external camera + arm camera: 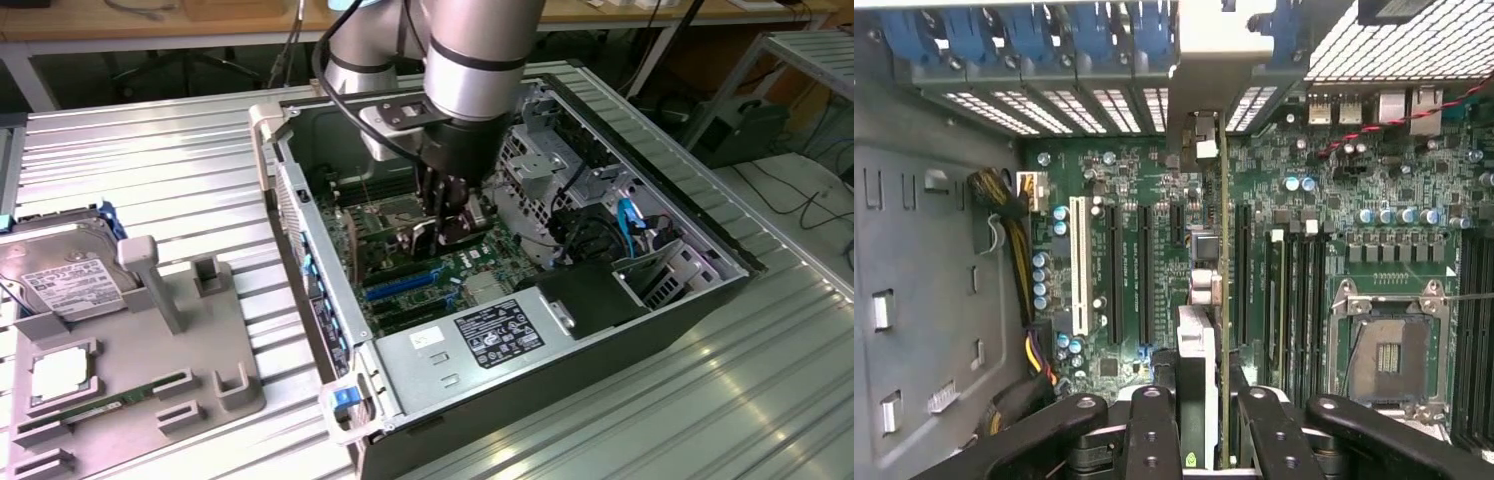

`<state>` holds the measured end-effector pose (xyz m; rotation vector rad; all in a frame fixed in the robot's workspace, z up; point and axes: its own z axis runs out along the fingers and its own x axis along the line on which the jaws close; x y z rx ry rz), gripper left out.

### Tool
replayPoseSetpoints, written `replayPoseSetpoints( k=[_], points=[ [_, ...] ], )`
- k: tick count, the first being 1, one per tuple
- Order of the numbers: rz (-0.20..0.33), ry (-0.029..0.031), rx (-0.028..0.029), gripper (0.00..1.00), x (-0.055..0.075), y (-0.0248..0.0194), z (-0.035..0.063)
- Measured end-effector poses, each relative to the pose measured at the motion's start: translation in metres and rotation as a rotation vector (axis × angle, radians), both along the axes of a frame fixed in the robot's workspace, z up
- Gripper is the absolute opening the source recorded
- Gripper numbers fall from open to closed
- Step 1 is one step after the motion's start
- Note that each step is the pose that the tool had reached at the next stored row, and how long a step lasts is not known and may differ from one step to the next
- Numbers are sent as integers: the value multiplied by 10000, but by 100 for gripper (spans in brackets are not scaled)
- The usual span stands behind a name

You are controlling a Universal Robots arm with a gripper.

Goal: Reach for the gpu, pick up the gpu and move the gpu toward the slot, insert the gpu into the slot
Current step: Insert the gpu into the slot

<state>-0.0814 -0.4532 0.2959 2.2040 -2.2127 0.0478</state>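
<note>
The exterior view looks down at a slant from high and some way off onto the open black-and-silver computer tower case (667, 330) lying on its side on the ribbed metal table (147, 170). The wrist view hangs close inside that case, facing straight down. Both share the green motherboard (461, 265) (1354, 200), toward 12 o'clock from the grey power supply box (481, 345).

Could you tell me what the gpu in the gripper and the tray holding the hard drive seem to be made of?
The gpu, seen edge-on, looks like thin green circuit-board laminate, with a pale sheet-metal bracket at its far end. The tray appears to be matte grey plastic, possibly printed, going by its blocky moulded posts.
</note>
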Motion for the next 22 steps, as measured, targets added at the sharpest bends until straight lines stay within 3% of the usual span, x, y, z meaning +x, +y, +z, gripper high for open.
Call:
replayPoseSetpoints(
  k=[7, 18, 22],
  points=[
    [1, 15, -2, 28, -63, 53, -125],
    [-132, 290, -4, 28, -63, 53, -264],
    [-133, 329, -3, 28, -63, 53, -290]
  ],
)
